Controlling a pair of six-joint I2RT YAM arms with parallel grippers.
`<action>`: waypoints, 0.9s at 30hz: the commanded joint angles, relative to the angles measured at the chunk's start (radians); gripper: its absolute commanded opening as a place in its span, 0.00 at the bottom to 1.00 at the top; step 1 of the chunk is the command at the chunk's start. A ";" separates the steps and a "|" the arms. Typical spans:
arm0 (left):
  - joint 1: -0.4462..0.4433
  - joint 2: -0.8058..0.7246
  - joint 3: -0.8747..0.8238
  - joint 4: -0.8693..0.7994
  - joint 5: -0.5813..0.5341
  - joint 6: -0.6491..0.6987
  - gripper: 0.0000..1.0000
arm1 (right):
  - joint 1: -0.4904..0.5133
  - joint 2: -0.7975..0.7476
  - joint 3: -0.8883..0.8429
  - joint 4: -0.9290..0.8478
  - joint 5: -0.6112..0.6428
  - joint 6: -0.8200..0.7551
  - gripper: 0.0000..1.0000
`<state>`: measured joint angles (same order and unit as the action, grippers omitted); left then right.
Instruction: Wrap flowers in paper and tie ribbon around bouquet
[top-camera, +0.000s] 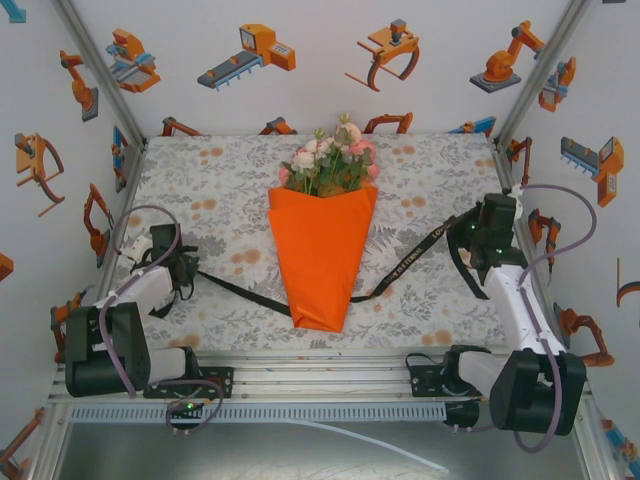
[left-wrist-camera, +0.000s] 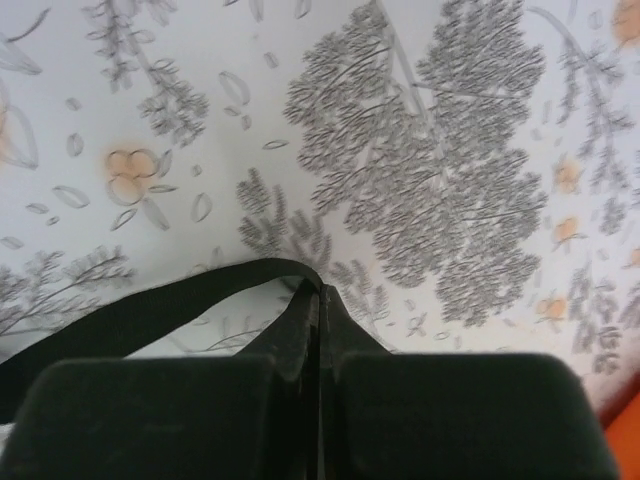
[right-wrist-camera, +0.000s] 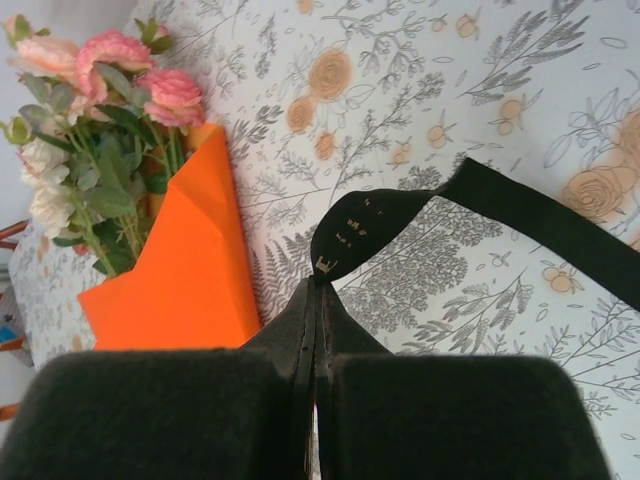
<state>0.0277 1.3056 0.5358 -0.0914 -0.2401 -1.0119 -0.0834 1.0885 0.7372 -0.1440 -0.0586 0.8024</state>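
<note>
Both arms reach out over the flowered surface (top-camera: 220, 200), one on each side of the bouquet (top-camera: 322, 250) lying at its middle. The left arm (top-camera: 140, 290) has its jaws pinched tight on one end of the black ribbon (top-camera: 405, 268), and the right arm (top-camera: 510, 285) grips the other end. The ribbon passes under the bouquet's lower part.

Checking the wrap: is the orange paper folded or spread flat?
Folded: the paper forms a cone around the flowers, blossoms above its rim.
</note>
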 joint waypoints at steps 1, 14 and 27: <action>-0.001 0.031 0.076 0.083 0.095 0.047 0.00 | -0.026 0.011 0.067 0.001 0.165 0.015 0.00; -0.183 0.077 0.184 0.118 0.157 0.140 0.00 | -0.197 0.050 0.092 -0.003 0.077 0.109 0.00; -0.127 -0.176 0.235 -0.064 0.043 0.171 0.00 | 0.025 -0.095 0.059 -0.081 -0.114 0.000 0.00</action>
<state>-0.1284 1.1744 0.7265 -0.0849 -0.1692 -0.8406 -0.1326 1.0187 0.8001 -0.1986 -0.1215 0.8543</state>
